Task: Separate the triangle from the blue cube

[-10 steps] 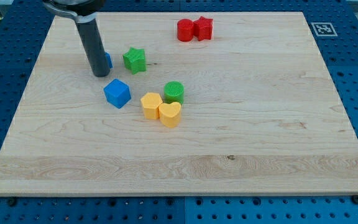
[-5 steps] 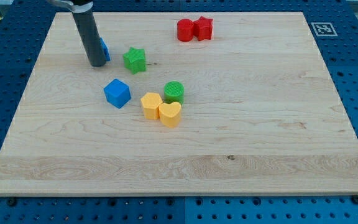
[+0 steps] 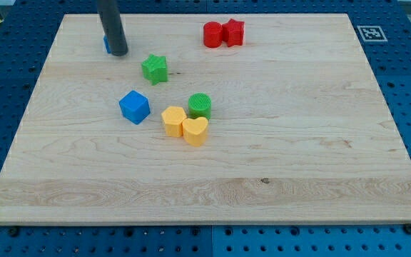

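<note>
My tip [image 3: 118, 53] rests on the board near the view's top left. A blue block [image 3: 107, 43], the triangle by the task, is almost wholly hidden behind the rod; only a sliver shows at the rod's left side. The blue cube [image 3: 134, 107] sits well below it, towards the view's bottom right of the tip. The tip is far from the cube and against the hidden blue block.
A green star [image 3: 154, 68] lies right of and below the tip. A green cylinder [image 3: 200, 106], a yellow hexagon-like block [image 3: 173, 121] and a yellow heart [image 3: 195, 131] cluster right of the cube. Two red blocks [image 3: 223, 33] sit at the top.
My tip has moved towards the view's top, pushing the small blue block up and away from the blue cube. The other blocks have not moved.
</note>
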You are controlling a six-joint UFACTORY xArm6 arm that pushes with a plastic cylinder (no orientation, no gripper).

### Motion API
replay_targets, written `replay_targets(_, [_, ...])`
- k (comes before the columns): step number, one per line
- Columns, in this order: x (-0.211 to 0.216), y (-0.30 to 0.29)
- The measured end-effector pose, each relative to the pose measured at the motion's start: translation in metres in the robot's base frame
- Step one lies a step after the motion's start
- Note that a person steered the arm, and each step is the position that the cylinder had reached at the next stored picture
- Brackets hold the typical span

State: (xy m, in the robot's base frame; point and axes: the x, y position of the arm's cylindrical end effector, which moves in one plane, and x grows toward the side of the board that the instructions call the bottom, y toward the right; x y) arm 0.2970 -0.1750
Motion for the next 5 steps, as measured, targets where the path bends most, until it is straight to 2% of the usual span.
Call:
replay_targets(3, [-0.027,-0.013])
replay_targets(4, [-0.022,-0.013])
replay_targets(5, [0.004,-0.013])
